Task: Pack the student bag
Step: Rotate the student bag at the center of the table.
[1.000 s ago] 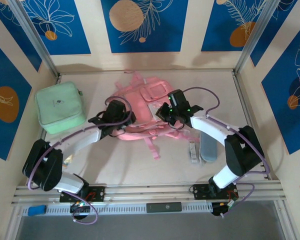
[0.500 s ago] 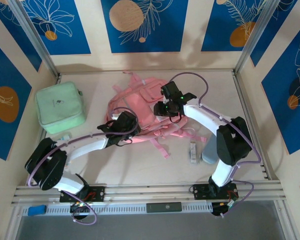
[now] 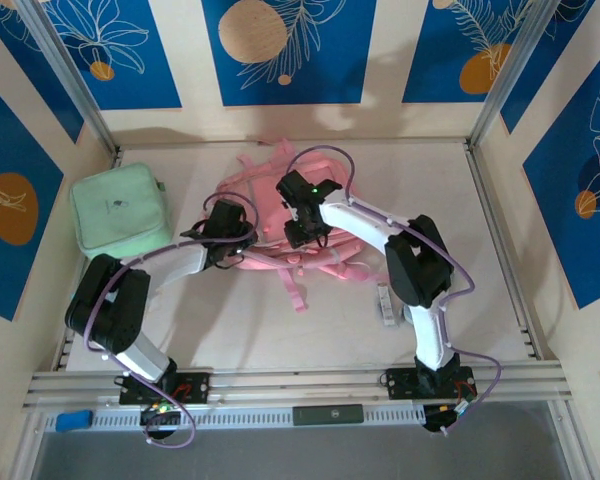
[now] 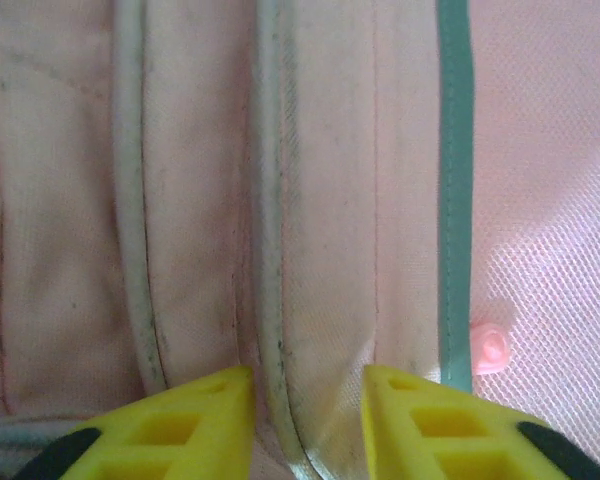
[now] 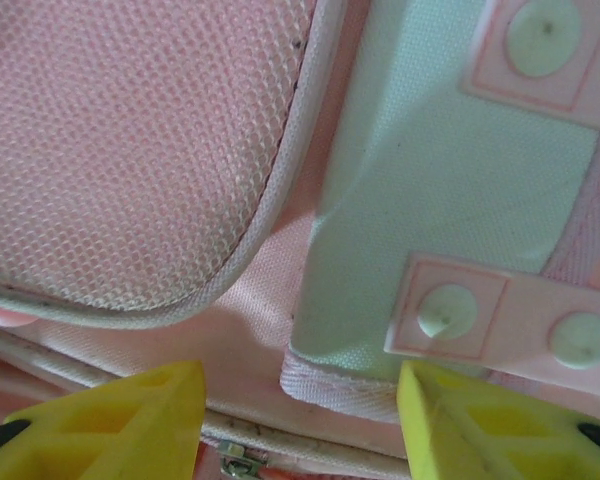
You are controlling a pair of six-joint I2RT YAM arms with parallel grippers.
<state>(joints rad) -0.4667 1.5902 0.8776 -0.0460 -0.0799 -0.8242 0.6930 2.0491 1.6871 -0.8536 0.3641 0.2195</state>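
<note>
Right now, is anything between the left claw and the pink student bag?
Nothing visible stands between them. The left claw is right at the student bag, a piped fabric fold lying between its fingers.

Left claw (image 4: 305,374) narrowed, right claw (image 5: 300,368) spread, arms (image 3: 358,216) bent inward

Pink student bag (image 3: 265,190) lies flat mid-table, straps trailing nearward.

The right gripper (image 3: 302,232) is sliding leftward across the pink backpack (image 3: 262,195) toward the frame's centre, its jaws spreading apart. The left gripper (image 3: 238,232) is edging downward, jaws narrowing on a piped seam (image 4: 270,250).
</note>
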